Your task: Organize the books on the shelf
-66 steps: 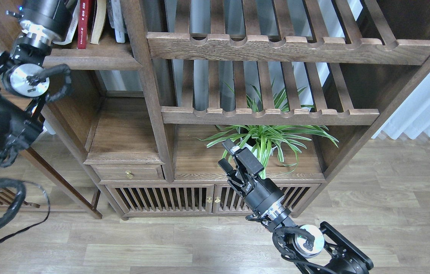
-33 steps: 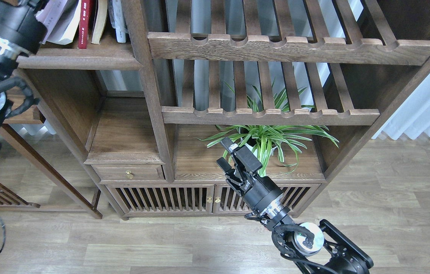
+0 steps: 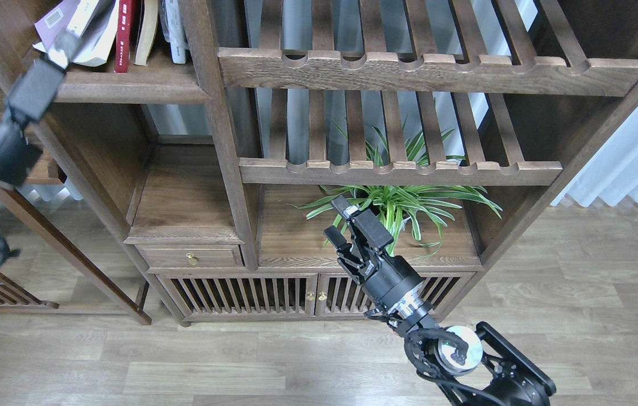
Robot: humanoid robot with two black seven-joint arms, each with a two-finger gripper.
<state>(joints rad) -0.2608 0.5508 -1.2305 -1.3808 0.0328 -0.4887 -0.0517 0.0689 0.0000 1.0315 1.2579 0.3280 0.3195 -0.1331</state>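
Dark-brown shelf (image 3: 127,90) at upper left carries the books (image 3: 121,34): a leaning pale lavender-white one (image 3: 79,28) at the left end, then a dark red spine (image 3: 124,34), a cream-edged one (image 3: 146,31), and a white one against the post.

Left gripper (image 3: 58,52) sits just at the shelf's front edge, tip touching or almost touching the bottom corner of the leaning book. It's seen as one dark blurred block with a light tip; can't tell the fingers apart, so can't say how open it is or whether it has hold of anything.

Right gripper (image 3: 344,223) is well apart, low in front of the potted plant (image 3: 397,206), fingers spread with nothing between them.

Key relation: the leaning book lies up and slightly right of the left gripper, long axis tilted with its top toward the right. Left arm is clearly nearer; the right is out of it.

My guess: next move is pushing or gripping that leaning book to stand it up against the red one. Risk is the lower edge sliding off the front.
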